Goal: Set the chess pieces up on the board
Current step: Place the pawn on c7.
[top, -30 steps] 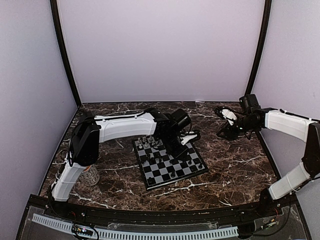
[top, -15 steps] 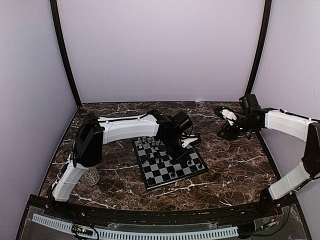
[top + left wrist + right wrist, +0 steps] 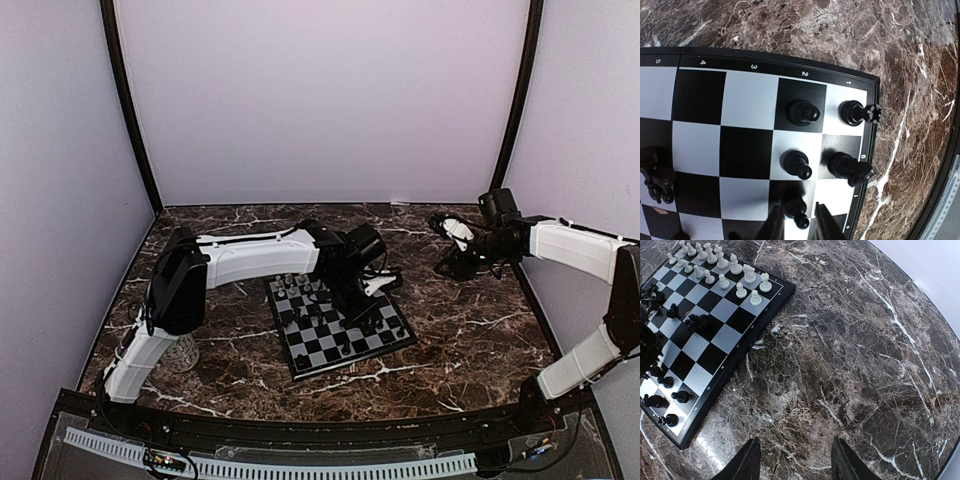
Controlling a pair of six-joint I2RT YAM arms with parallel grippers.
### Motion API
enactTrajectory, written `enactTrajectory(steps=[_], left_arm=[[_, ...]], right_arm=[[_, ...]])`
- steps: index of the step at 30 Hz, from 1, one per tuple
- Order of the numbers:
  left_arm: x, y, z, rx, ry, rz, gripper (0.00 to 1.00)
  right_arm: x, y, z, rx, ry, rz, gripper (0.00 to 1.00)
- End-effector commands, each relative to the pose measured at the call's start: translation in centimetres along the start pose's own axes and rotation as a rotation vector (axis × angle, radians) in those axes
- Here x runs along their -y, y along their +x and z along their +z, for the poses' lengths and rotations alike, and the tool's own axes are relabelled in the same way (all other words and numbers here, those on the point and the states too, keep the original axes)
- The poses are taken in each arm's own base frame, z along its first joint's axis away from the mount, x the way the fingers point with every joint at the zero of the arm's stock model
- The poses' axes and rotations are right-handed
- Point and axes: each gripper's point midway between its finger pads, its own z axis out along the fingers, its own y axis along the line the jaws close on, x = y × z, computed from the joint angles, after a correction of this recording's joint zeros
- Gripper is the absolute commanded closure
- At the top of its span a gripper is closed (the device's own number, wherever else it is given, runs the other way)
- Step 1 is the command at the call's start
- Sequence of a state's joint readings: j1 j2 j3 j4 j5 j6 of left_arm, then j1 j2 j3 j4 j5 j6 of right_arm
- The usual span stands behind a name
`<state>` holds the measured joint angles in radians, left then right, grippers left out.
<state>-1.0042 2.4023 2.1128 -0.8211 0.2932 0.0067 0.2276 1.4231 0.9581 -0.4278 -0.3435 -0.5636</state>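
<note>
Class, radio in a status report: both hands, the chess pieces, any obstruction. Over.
Left hand open, straddling black pawn on board. Right hand open, above table, off the board. Nothing blocking.

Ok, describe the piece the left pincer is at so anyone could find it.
In the left wrist view, find the board's corner where the black rook stands. Beside it a column of three black pawns runs down the frame; the wanted pawn is the lowest, the only one between the left pincer's fingers.
</note>
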Motion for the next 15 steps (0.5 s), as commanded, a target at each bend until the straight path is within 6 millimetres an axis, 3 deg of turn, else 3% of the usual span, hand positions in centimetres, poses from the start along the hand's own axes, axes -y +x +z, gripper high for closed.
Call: enactTrajectory(steps=[1,6,9,10,12,15], left_arm=[[0.7,-1.1,-1.6,0.028,-0.001,0.015,0.71],[1.3,-2.0,-3.6,0.062,-0.003,0.030,0.58],[1.4,-2.7,-6.2,0.105,-0.018,0.040,0.56],[1.0,-2.4,-6.5,0.103,-0.034,0.034,0.56],[-0.1,-2.5,-9.0,0.150,-0.086,0.016,0.55],[-3.3,-1.4,-10.6,0.169,-0.183,-0.056,0.57]], right_arm=[[-0.2,-0.2,0.1,0.003,-0.005,-0.007,0.51],[-0.2,-0.2,0.2,0.001,-0.006,-0.009,0.51],[-0.2,-0.2,0.1,0.002,-0.004,-0.009,0.51],[-0.2,-0.2,0.1,0.002,-0.005,-0.009,0.51],[-0.3,-0.2,0.1,0.003,-0.006,-0.009,0.51],[-0.2,-0.2,0.0,0.004,-0.004,-0.010,0.51]])
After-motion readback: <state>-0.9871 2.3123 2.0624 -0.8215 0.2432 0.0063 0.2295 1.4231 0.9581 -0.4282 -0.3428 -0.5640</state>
